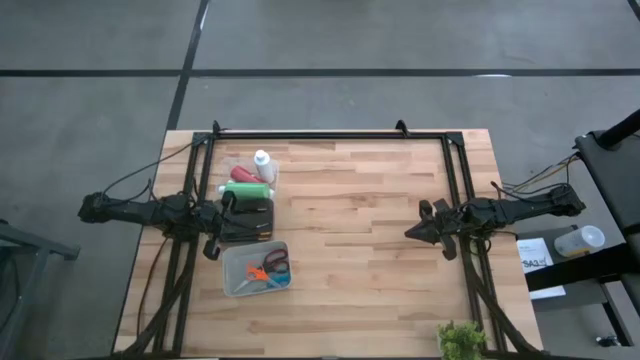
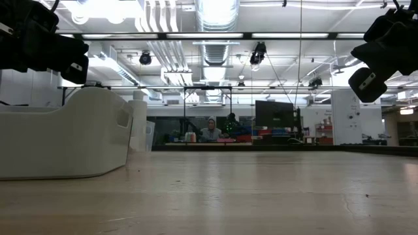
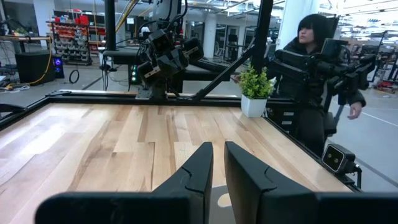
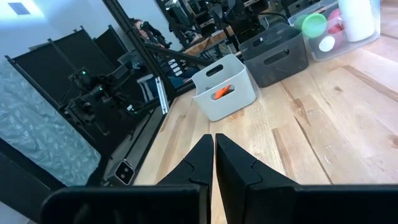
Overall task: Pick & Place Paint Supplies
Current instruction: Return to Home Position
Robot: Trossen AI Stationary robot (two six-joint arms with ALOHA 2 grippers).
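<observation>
Both arms hang raised over the table's side edges, a parking pose that keeps them clear of the sorted goods. The left end effector [image 3: 217, 148] and the right end effector [image 4: 212, 139] each have their fingers drawn almost together, gripping nothing. The green bottle [image 1: 250, 190], red bottle [image 1: 240, 173] and white bottle [image 1: 262, 160] sit grouped near the left edge, just beside a dark bin [image 1: 262, 225] and a scissors bin [image 1: 235, 282]. I cannot make out any brushes. The sorting looks finished.
</observation>
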